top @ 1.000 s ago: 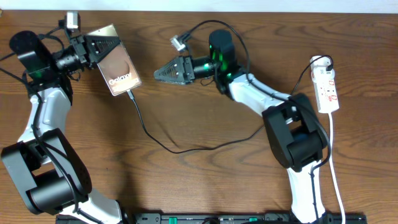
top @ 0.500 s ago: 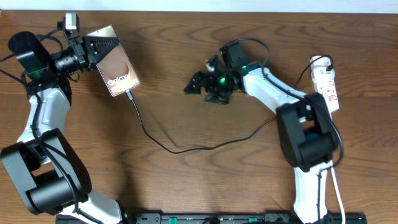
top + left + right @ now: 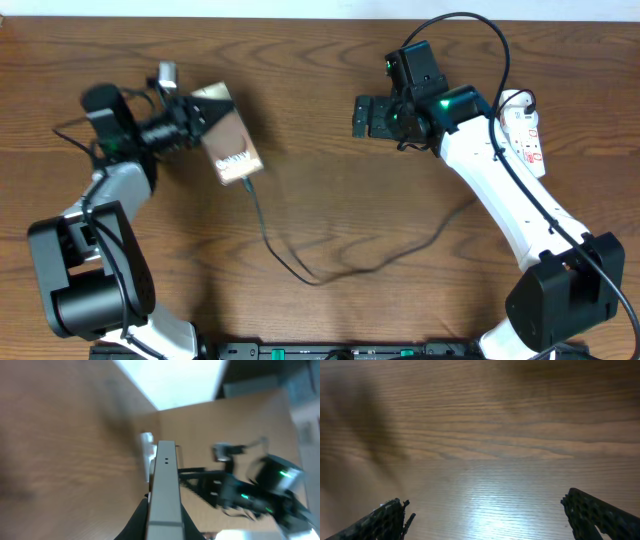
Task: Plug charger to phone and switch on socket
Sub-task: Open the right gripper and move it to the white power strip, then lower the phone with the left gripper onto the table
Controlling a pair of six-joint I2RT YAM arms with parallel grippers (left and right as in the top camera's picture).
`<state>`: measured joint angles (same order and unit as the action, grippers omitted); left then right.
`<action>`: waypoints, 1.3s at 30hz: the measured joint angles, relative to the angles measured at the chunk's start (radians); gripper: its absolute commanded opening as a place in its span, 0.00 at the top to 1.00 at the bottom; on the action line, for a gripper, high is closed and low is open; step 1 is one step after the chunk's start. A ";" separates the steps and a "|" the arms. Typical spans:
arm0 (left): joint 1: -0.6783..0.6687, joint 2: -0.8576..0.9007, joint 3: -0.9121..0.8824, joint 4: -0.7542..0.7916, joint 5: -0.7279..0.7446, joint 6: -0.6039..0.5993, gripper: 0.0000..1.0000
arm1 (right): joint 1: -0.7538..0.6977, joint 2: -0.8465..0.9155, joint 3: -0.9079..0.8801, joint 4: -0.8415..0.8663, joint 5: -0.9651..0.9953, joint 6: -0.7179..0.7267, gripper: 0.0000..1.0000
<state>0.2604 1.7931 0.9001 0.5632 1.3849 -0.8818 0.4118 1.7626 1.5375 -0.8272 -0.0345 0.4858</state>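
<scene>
My left gripper [image 3: 207,124] is shut on the upper end of the bronze phone [image 3: 232,150] and holds it tilted at the table's left. In the left wrist view the phone's grey edge [image 3: 165,485] stands between my fingers [image 3: 140,519]. The black charger cable [image 3: 310,280] meets the phone's lower edge and trails down, then right toward the white power strip [image 3: 526,135] at the far right edge. My right gripper [image 3: 360,117] is wide open and empty above bare wood, between phone and strip. In the right wrist view its fingertips [image 3: 390,519] frame only the table.
The wooden table [image 3: 330,210] ends at a pale wall along the top. The strip's white cord [image 3: 535,250] runs down the right side. My right arm [image 3: 500,190] crosses above the cable's right part.
My left gripper has carried the phone right and slightly down, dragging the cable along. My right gripper has swung right, away from the phone, and its jaws still stand wide open.
</scene>
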 measured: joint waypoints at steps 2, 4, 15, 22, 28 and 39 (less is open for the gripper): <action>-0.016 0.000 -0.049 -0.047 -0.071 0.019 0.93 | 0.000 0.000 0.000 -0.003 0.015 -0.001 0.01; -0.031 0.000 -0.088 -0.152 -0.155 0.058 0.93 | 0.000 0.000 0.000 -0.003 0.027 -0.001 0.01; -0.111 0.003 -0.130 -0.531 -0.610 0.267 0.93 | 0.005 0.000 0.000 -0.003 0.039 -0.001 0.01; -0.111 0.002 -0.127 -0.569 -0.696 0.287 0.92 | 0.005 0.000 0.000 -0.003 0.040 -0.001 0.01; -0.111 0.002 -0.119 -0.585 -0.706 0.288 0.93 | 0.006 0.000 0.000 -0.003 0.040 -0.001 0.01; -0.111 -0.004 -0.116 -0.610 -0.711 0.296 0.76 | 0.018 0.000 0.000 0.002 0.043 -0.001 0.01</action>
<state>0.1493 1.7889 0.7845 -0.0471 0.6739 -0.5861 0.4301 1.7626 1.5375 -0.8249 0.0086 0.4850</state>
